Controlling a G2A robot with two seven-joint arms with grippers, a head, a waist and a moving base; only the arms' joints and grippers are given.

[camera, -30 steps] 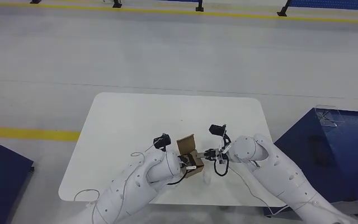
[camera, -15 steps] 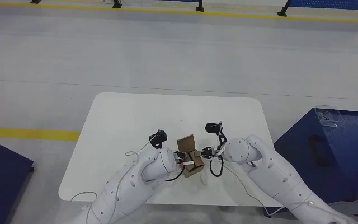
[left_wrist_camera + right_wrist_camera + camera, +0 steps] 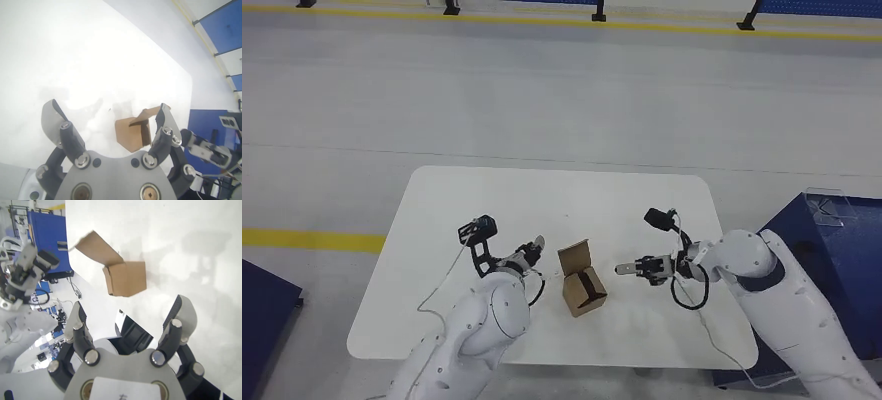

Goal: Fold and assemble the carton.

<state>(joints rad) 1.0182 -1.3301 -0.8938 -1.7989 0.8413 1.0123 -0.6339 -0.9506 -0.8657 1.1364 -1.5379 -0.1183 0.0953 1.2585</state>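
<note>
White table [image 3: 492,200], brown carton [image 3: 582,285], flap raised

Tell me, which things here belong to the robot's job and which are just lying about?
Job: the carton, one flap up, on the table; left gripper and right gripper, both open, either side of it.
Just there: blue cabinet; yellow floor line.

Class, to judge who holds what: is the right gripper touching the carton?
Apart. The top view shows bare table between the right gripper and the carton; the right wrist view shows the same gap.
</note>
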